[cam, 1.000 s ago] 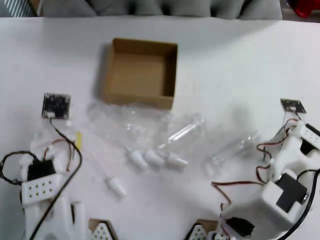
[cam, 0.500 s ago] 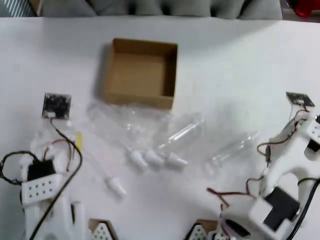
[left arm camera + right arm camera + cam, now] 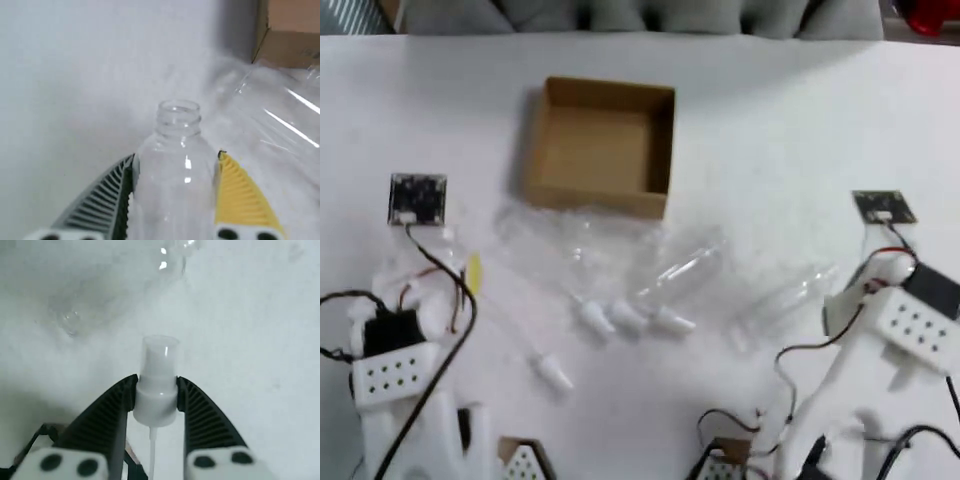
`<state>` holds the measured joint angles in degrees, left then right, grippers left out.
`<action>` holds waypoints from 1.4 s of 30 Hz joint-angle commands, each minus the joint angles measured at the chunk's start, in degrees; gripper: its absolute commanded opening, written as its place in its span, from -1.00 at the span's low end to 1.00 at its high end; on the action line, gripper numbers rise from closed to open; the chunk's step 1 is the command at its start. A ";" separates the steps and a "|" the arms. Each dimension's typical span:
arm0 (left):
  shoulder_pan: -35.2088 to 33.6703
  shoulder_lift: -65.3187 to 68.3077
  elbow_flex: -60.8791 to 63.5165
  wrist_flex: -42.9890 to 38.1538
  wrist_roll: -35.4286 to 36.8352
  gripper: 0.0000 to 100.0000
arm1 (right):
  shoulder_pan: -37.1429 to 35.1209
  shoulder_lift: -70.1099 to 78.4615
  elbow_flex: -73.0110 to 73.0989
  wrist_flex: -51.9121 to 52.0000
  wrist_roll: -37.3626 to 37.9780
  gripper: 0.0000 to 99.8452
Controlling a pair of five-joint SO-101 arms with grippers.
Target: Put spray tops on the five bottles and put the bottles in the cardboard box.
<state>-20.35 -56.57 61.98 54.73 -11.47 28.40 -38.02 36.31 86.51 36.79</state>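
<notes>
My left gripper is shut on a clear bottle; its open neck points away, between the grey and yellow fingers. In the high view that arm is at the lower left, with the yellow finger showing. My right gripper is shut on a white spray top with a clear cap and a thin dip tube. That arm is at the lower right. The cardboard box stands open at the back. Clear bottles lie in front of it, and one lies near the right arm.
Three white spray tops lie side by side at the table's middle, and another lies alone nearer the left arm. A box corner and lying clear bottles show beyond the held bottle. White table surrounds everything.
The right arm has changed pose, its wrist swinging up and left toward the middle. The left arm's wrist has shifted slightly left and farther away.
</notes>
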 commanded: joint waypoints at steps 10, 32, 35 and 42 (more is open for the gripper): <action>21.85 -1.54 -14.33 4.04 14.33 -0.93 | -14.81 -17.45 -1.93 -9.71 -21.63 -0.96; 27.21 -34.95 14.15 -17.76 15.03 -0.94 | -39.08 -18.77 -1.58 -49.27 -34.11 -0.97; 27.21 -41.54 17.32 -18.11 15.03 -0.94 | -41.54 -18.77 -1.58 -53.76 -37.54 -0.97; 29.85 -48.48 22.33 -18.20 15.03 -0.94 | -50.15 -18.77 -1.67 -68.53 -37.98 -0.97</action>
<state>7.52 -103.60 84.40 38.37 3.03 -18.37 -55.60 36.31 24.79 -0.75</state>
